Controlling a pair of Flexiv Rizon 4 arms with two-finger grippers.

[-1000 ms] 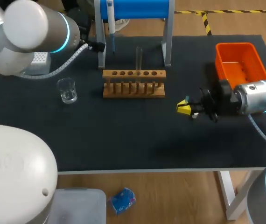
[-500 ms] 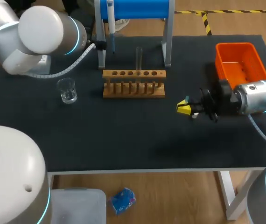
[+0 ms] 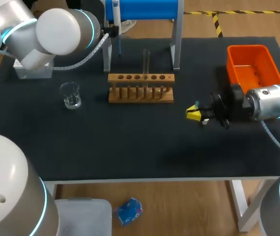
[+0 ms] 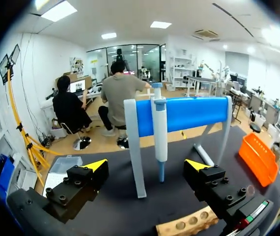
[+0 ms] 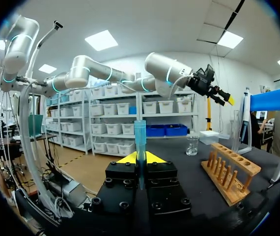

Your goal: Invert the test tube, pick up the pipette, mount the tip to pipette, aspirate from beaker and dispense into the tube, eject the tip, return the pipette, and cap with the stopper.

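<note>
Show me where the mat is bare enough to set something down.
Bare: the whole near half of the table, in front of the beaker, rack and right gripper (shut on a blue piece); also the gap between rack and bin. Crowded: the far edge, where stand, pipette, open left gripper and tip box cluster.

No legible text, number or sign appears in any view. The pipette [image 4: 159, 129] bears no readable scale or label.
</note>
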